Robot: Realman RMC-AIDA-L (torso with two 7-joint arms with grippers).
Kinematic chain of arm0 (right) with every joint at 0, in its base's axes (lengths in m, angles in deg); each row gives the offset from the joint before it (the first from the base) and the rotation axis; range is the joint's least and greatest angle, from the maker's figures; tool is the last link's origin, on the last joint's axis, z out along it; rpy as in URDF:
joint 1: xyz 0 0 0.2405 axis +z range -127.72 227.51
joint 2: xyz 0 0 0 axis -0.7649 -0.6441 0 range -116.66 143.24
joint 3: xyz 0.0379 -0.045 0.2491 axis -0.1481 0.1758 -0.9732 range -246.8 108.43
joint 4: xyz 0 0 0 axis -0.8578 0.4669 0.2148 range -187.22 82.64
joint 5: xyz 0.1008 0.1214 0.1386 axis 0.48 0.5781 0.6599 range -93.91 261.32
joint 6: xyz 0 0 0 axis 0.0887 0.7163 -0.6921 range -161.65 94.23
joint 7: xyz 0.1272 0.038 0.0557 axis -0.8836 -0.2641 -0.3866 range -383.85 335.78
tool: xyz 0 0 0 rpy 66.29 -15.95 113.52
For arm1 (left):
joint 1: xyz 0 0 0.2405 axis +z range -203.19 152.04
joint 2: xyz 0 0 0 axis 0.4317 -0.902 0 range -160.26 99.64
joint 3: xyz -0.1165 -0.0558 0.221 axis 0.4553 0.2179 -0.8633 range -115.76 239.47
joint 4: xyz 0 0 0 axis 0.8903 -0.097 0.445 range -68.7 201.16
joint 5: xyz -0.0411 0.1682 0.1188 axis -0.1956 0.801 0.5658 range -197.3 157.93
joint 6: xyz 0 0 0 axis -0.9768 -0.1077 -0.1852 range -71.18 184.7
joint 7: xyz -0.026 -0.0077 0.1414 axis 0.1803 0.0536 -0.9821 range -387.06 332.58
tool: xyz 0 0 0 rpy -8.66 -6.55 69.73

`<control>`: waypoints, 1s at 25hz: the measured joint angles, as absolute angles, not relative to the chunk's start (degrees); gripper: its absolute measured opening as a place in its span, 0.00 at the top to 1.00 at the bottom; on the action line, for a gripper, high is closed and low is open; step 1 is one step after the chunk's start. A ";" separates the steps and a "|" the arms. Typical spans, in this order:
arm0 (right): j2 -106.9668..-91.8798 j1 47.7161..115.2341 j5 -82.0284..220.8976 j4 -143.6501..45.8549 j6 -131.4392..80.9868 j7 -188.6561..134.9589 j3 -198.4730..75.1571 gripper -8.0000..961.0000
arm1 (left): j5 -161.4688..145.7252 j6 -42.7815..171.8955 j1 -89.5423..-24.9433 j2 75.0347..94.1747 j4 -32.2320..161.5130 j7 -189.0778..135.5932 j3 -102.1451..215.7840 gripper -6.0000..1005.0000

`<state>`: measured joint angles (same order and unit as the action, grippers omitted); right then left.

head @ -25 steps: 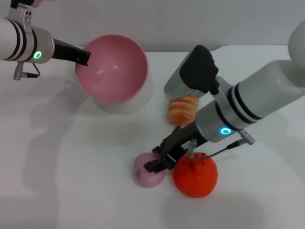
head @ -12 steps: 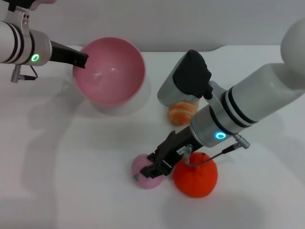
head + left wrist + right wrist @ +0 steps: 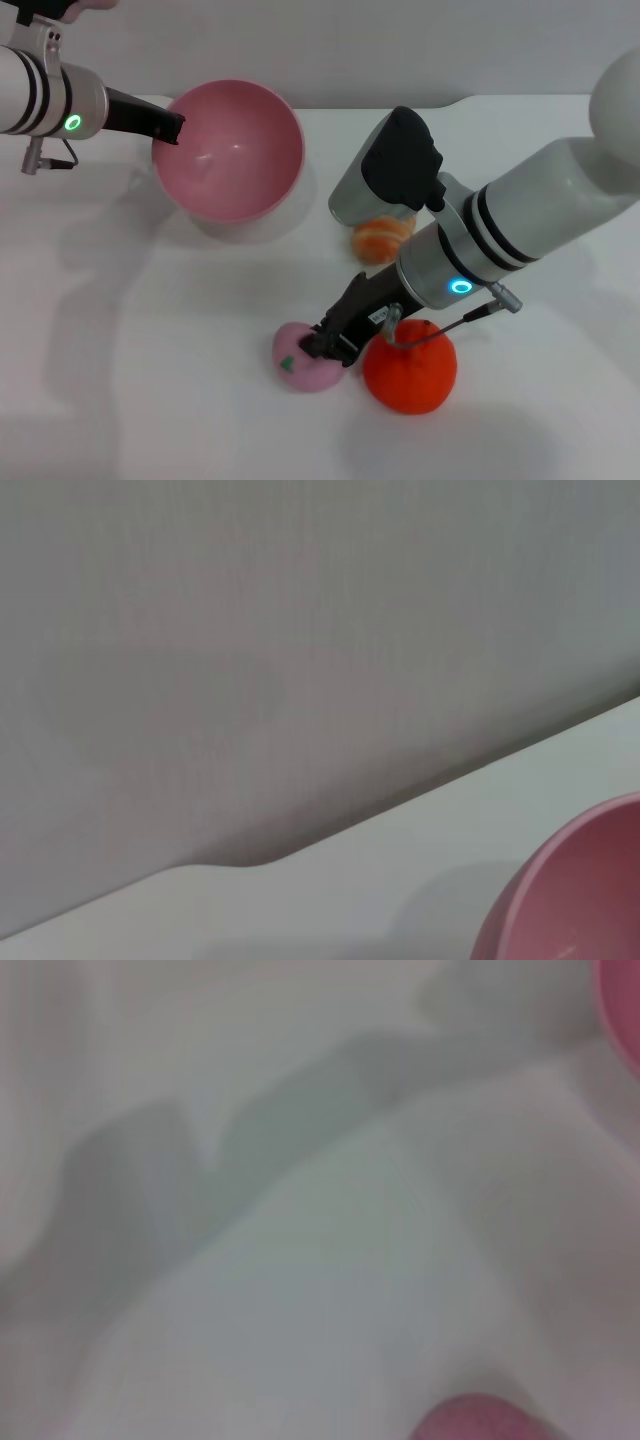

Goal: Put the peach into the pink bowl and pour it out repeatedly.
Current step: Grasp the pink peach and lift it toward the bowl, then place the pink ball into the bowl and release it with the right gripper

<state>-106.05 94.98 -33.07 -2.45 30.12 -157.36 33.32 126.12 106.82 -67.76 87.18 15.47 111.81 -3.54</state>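
Peach (image 3: 305, 361) slightly nudged left — R gripper (image 3: 325, 345) clamped on it, L gripper (image 3: 172, 127) on pink bowl (image 3: 232, 150) rim.

head overhead, wrists close, sharing pink bowl (image 3: 232, 150)

Bowl (image 3: 235, 150): smooth pink plastic with a soft sheen and faint highlights inside. Peach (image 3: 305, 362): pale pink, matt, soft-looking skin. Orange fruit (image 3: 410, 366): matt and finely bumpy, fuzzy in look. Striped object (image 3: 382, 238): matt, soft-looking. Surface (image 3: 180, 350): white, smooth, matt. Right pincer (image 3: 325, 345): black, matt, material not determinable. Left pincer (image 3: 165, 128): black, matt. Arm casings: smooth white, satin finish, with black bands.
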 joint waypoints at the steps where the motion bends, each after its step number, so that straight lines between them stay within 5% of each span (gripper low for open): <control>1: -106.00 94.82 -33.07 -1.94 30.22 -157.29 33.25 0.79 | 126.13 106.82 -67.76 87.17 15.47 111.81 -3.54 0.96; 6: -105.53 90.64 -33.16 7.38 33.04 -157.14 31.42 0.95 | 126.12 106.86 -67.76 87.05 15.43 111.80 -3.51 0.96; 14: -105.60 82.09 -37.01 32.20 39.37 -156.96 22.40 0.96 | 126.13 107.81 -67.76 86.86 15.43 111.80 -3.31 0.96; 25: -105.81 80.23 -38.04 40.33 33.84 -150.93 13.55 0.94 | 126.02 113.71 -67.79 87.32 13.34 111.03 -3.58 0.95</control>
<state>-105.81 80.23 -38.04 40.33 33.84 -150.93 13.55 126.02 113.71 -67.79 87.32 13.34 111.03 -3.58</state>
